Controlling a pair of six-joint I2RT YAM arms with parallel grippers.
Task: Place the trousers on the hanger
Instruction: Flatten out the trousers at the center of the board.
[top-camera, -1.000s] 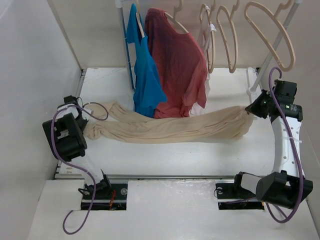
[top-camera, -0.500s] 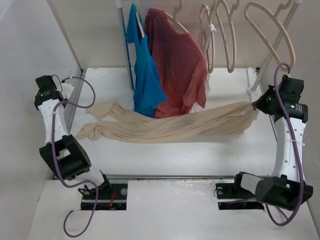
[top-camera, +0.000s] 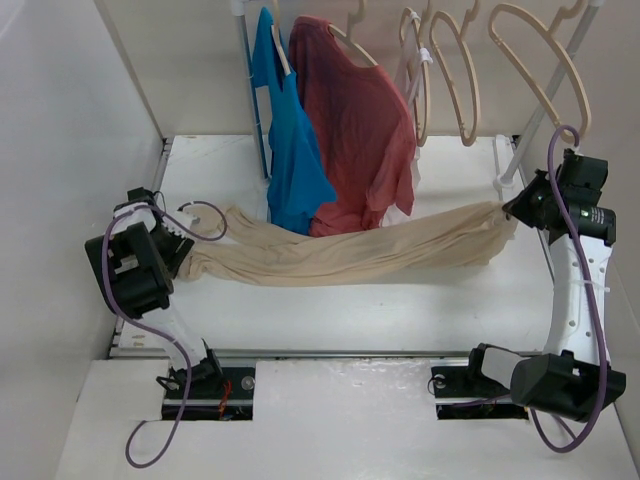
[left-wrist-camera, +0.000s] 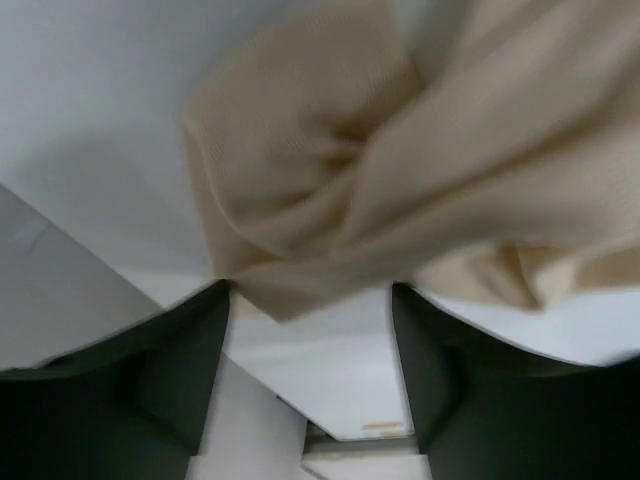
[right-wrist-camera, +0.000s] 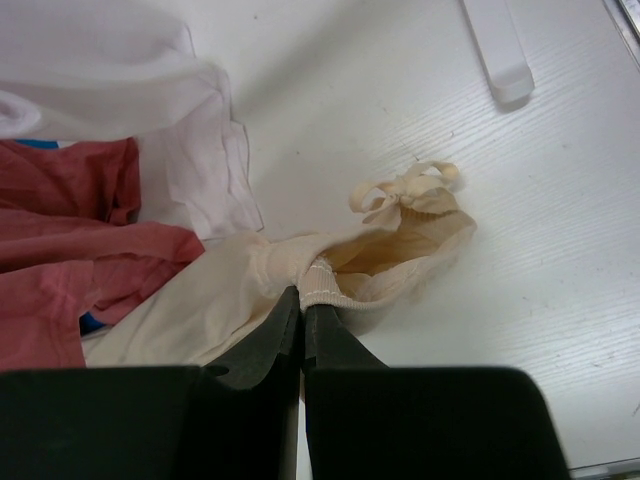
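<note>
This looks like a robotics lab test cell, not a home. Plain white walls (top-camera: 60, 120) box in a bare white worktop (top-camera: 400, 320). Two robot arms, left (top-camera: 135, 270) and right (top-camera: 575, 290), are bolted at its near edge and trail purple cables (top-camera: 150, 440). The clothing reads as staged props: a white rack (top-camera: 545, 100) hung with a red T-shirt (top-camera: 355, 130) and a blue T-shirt (top-camera: 295, 170), and beige trousers (top-camera: 350, 255) stretched across the worktop, one end held up by the right arm.

My arms (top-camera: 570, 290) are white links between chunky black joints — purple cables (top-camera: 601, 330) loop off each — and my fingers (right-wrist-camera: 250, 360) are matte black.
</note>
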